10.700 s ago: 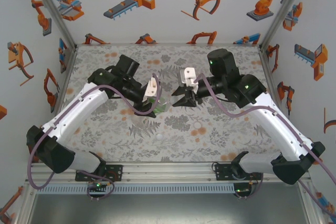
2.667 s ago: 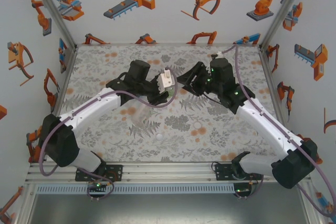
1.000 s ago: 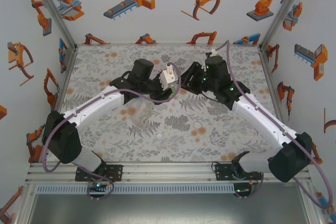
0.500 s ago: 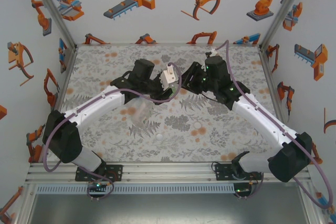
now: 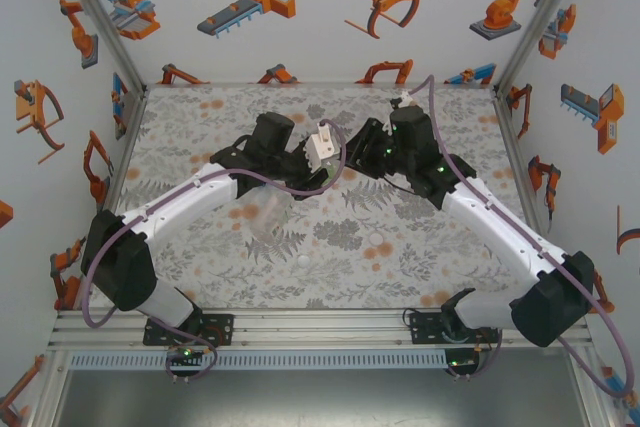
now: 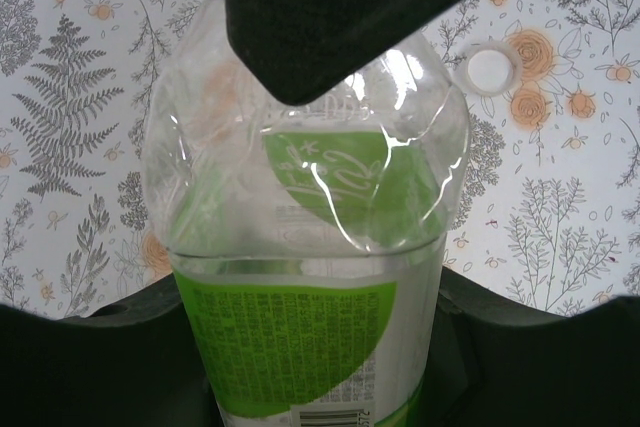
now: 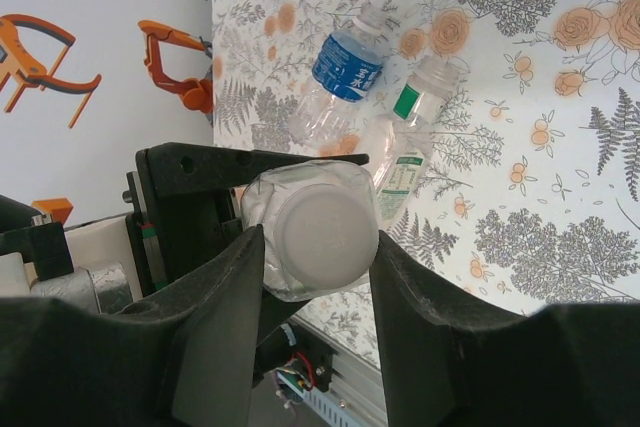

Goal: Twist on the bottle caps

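Gripping green-labelled bottle [image 6: 300,227] mid-body, left gripper [image 6: 310,347] fingers were clamped on it, over table [image 7: 560,147]. Right gripper [image 7: 315,237] fingers pinched white cap [image 7: 322,230] on its neck. Blue-label bottle [image 7: 345,67] and slim clear bottle [image 7: 410,147] lay side by side on table. Loose white cap [image 6: 487,67] lay apart.

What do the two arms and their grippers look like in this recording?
Each arm has white tubular links between bulky black joints: left arm, right arm. A mauve cable loops loosely along each. Small green lights glow on the right arm's black housings. The left gripper and right gripper have broad matte-black fingers, and a white block sits behind the left gripper.
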Motion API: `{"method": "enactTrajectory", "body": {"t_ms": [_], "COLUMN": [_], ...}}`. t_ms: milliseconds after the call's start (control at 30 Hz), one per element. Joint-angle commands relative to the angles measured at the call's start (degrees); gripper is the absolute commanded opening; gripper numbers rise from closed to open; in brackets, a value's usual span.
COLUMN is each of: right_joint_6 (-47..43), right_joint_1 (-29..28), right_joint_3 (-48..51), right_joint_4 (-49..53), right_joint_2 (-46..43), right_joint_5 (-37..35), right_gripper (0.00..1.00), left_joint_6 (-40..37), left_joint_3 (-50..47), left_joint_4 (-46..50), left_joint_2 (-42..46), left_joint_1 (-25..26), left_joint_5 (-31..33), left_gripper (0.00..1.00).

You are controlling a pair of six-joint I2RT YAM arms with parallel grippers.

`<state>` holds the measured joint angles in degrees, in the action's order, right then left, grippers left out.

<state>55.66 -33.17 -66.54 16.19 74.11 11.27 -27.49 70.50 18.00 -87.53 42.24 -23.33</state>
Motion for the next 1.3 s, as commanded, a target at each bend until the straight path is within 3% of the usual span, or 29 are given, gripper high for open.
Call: {"method": "enactTrajectory", "body": {"t_ms": [0, 167, 333, 533, 867, 1267], "right_joint_6": [-1.39, -4.41, -9.80, -17.69, -18.01, -27.26], "right_joint_1": [-0.31, -0.32, -0.31, 0.80, 4.86, 14.47], "right_joint_3": [-1.69, -2.92, -5.19, -7.63, -5.42, -15.57], "right_joint_4": [0.59, 3.00, 6.91, 10.65, 11.14, 26.71], "right_joint_2": [1.80, 1.66, 2.18, 4.65, 8.42, 21.62], "right_joint_5": [-2.10, -3.47, -6.51, -10.87, -8.03, -7.11], "right_gripper": [0.26, 0.22, 0.20, 0.17, 0.20, 0.50], "left_joint_6": [-1.40, -1.00, 0.18, 2.69, 8.37, 10.00], "left_joint_3": [3.23, 2.61, 1.32, -0.66, -0.33, 0.19], "left_joint_4": [-2.46, -3.62, -5.62, -7.67, -7.63, -5.46], "left_joint_2": [1.05, 1.82, 3.65, 6.11, 3.79, 3.62], "left_joint_1": [1.89, 1.89, 1.54, -0.34, -2.20, -4.27], "left_joint_5": [-5.99, -3.58, -0.88, -0.85, -1.45, -1.29], "left_gripper": [0.17, 0.67, 0.83, 0.86, 0.85, 0.84]}}
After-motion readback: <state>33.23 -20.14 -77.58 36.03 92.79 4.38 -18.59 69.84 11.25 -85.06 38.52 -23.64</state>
